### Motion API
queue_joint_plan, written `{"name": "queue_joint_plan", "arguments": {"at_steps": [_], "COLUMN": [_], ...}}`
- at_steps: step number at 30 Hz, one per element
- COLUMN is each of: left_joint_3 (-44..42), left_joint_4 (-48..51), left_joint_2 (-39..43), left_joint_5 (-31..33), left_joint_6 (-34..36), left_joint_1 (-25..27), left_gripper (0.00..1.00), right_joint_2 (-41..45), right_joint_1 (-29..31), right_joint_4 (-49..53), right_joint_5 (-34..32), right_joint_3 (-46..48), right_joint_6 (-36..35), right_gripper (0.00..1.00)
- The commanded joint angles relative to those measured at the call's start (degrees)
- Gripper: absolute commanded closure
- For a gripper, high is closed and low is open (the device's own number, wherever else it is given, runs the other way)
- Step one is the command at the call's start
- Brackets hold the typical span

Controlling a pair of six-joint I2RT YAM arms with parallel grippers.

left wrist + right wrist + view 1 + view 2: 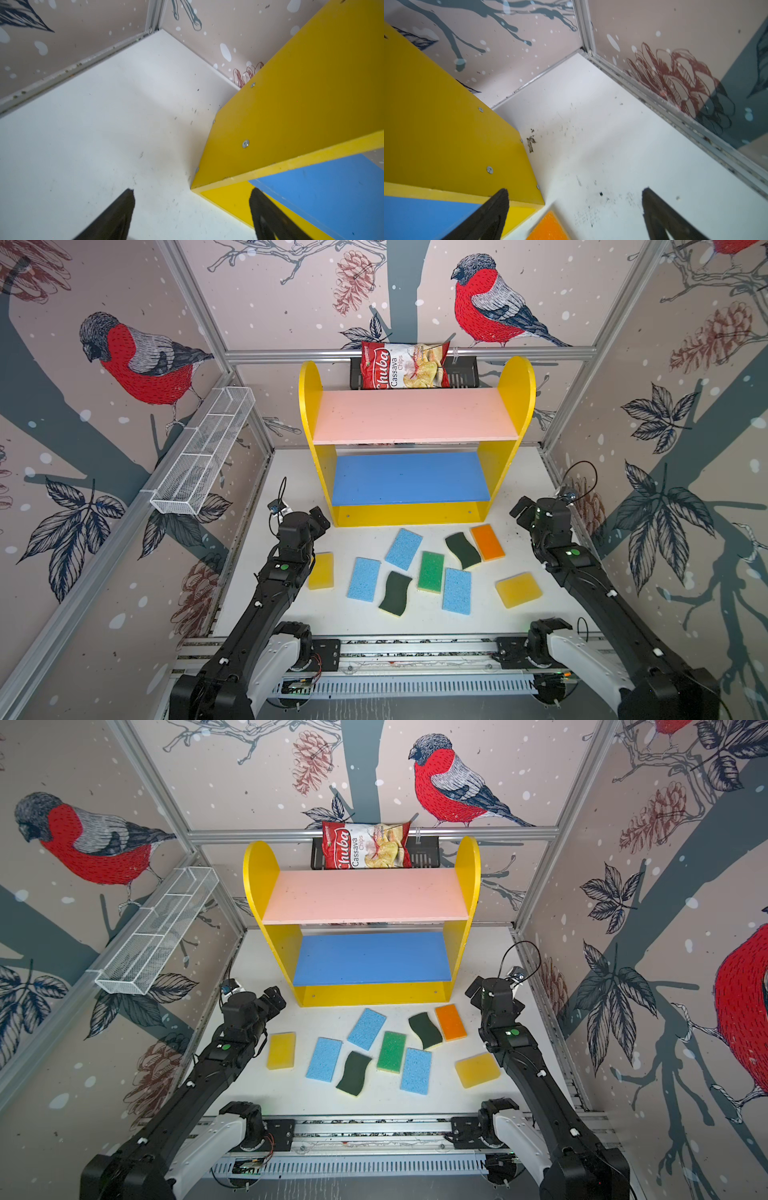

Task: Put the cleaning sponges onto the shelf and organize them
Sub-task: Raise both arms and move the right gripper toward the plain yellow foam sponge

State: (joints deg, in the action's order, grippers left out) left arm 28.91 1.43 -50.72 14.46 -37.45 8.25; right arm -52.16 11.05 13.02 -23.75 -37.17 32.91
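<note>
— Nine sponges: where are they?

— All lie flat, scattered on the white table [286,616] in front of the shelf [409,515]; none is on it. Nearest is a wavy dark green sponge [395,593] with yellow backing, with a light blue sponge [457,591] just right of it and a yellow sponge [518,589] further right. Left of the wavy one lie a second blue sponge [364,579] and a second yellow sponge [322,570], beside the left arm [270,585]. Beyond come a bright green sponge [431,571], a third blue sponge [403,549], a second wavy sponge [462,550] and, just beside it, an orange sponge [488,542], closest to the shelf.

— And the grippers?

— Both are spread wide, gripping nothing. The left gripper [191,192] is near the shelf's left front corner, the right gripper [575,191] near its right front corner.

— The shelf, the room?

— Yellow rounded sides and base, a blue middle board [409,479], a pink top board [415,416]. Behind, a chips bag [401,366] sits in a black rack [463,373]. A white wire basket [203,456] hangs at the left. The wallpaper [137,356] shows red-breasted birds and pine cones.
</note>
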Motion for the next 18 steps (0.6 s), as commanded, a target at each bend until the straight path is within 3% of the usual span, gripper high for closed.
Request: {"name": "queue_joint_plan", "arguments": {"at_steps": [1, 10, 15, 18], "left_joint_3": [1.61, 2.81, 1.83, 1.25], "left_joint_4": [4.81, 8.63, 8.46, 7.98], "left_joint_2": [0.01, 2.74, 4.26, 4.71], "left_joint_5": [-1.49, 1.44, -0.37, -0.89], "left_joint_6": [-0.37, 1.15, 0.54, 0.02], "left_joint_1": [0.84, 5.17, 5.54, 5.55], "left_gripper": [0.13, 0.12, 0.11, 0.11], "right_joint_2": [1.56, 0.35, -1.15, -1.44], "right_joint_1": [0.15, 0.20, 0.95, 2.93], "right_joint_4": [11.29, 18.62, 21.98, 24.73], "right_joint_5": [-1.72, 2.30, 9.08, 9.71], "right_joint_3": [-1.64, -1.85, -2.03, -2.61], "right_joint_6": [8.09, 11.99, 16.62, 20.77], "right_gripper": [0.00, 0.01, 0.01, 0.01]}}
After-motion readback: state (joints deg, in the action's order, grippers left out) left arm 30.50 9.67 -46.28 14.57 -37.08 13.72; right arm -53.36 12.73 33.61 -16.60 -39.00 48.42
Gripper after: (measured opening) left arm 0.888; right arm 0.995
